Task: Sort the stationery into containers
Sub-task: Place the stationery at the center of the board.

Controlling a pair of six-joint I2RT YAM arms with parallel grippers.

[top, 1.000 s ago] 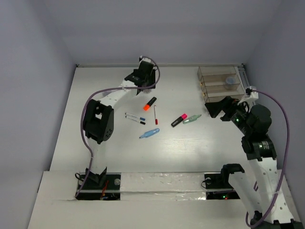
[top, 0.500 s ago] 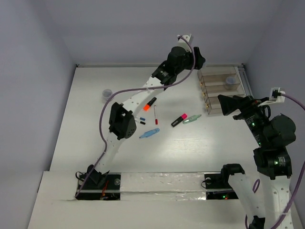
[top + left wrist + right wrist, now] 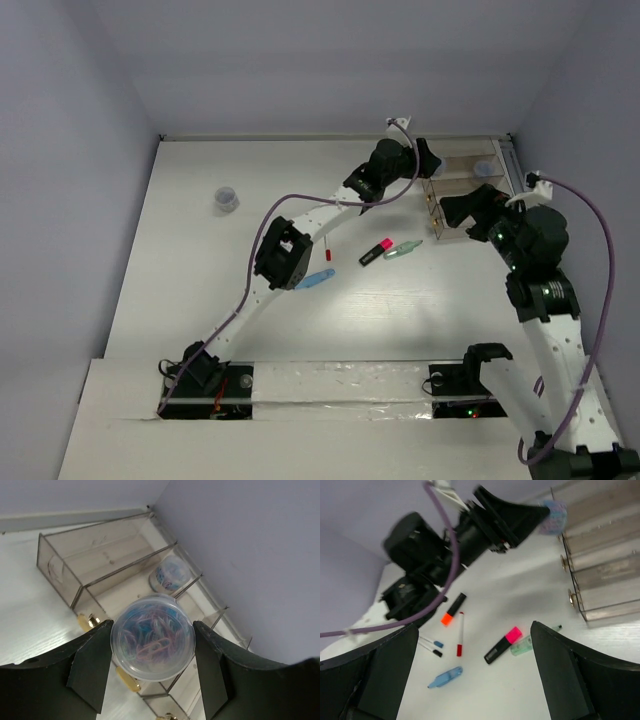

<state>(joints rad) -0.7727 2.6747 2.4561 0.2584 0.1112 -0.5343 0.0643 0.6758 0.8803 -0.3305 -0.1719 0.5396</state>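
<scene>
Holds the clear pot of paper clips (image 3: 152,636) pinched in the left hand (image 3: 152,661), swung across in the last second to the stepped organiser (image 3: 107,555) just ahead of that hand, so likely ready to drop in, the right hand (image 3: 475,630) gaping empty nearby.

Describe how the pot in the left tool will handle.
Probably light: the pot is thin clear plastic holding paper clips. Its smooth round wall may slip in the left tool or roll if tipped. Set flat, it likely stands, like the other pot in the organiser.
</scene>
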